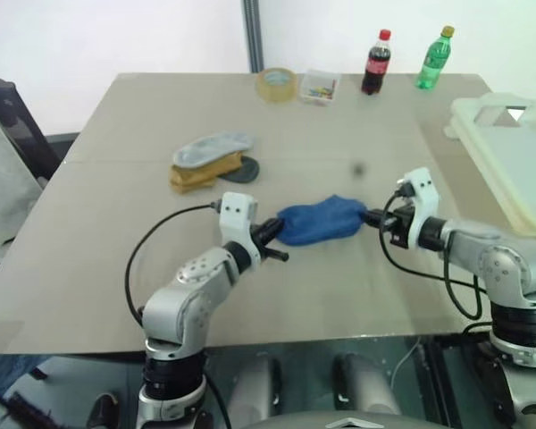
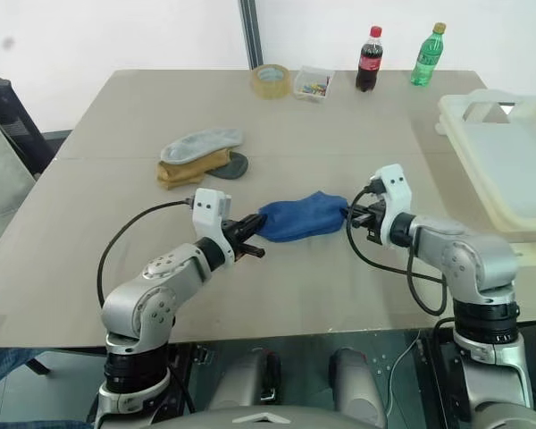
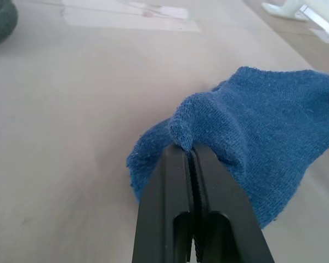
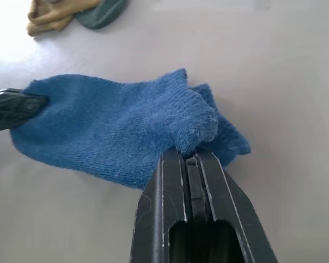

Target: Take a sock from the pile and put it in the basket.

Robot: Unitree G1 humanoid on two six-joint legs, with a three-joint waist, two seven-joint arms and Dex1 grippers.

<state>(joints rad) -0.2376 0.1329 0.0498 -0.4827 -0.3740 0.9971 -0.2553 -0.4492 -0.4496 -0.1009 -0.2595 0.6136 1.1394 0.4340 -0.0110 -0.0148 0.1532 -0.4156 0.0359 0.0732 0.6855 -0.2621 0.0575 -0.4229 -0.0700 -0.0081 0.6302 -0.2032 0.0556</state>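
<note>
The sock (image 1: 320, 221), royal blue, is stretched between the two grippers near the middle of the worktop (image 1: 116, 259), low over the surface; whether its belly touches the worktop is hard to tell. The left gripper (image 1: 273, 234) has its fingers (image 3: 193, 181) clamped shut on a fold at the sock's left end, and the right gripper (image 1: 375, 217) is pinched closed on the bunched fabric at the right end. Holding both ends this way likely keeps the soft fabric spread out and under control, so it can be carried as one piece instead of dangling from a single pinch.

Both forearms reach in from the near edge and angle toward each other, with the fingers pointing inward and slightly downward, almost facing one another across the sock.

The pile (image 1: 211, 161) lies well apart on the far left: a light grey sock over a mustard-yellow one, with a dark green one just beside them. The basket (image 1: 505, 165) sits at the right edge of the worktop, still without the sock, but letting go of it near the middle seems to be the step ahead.
</note>
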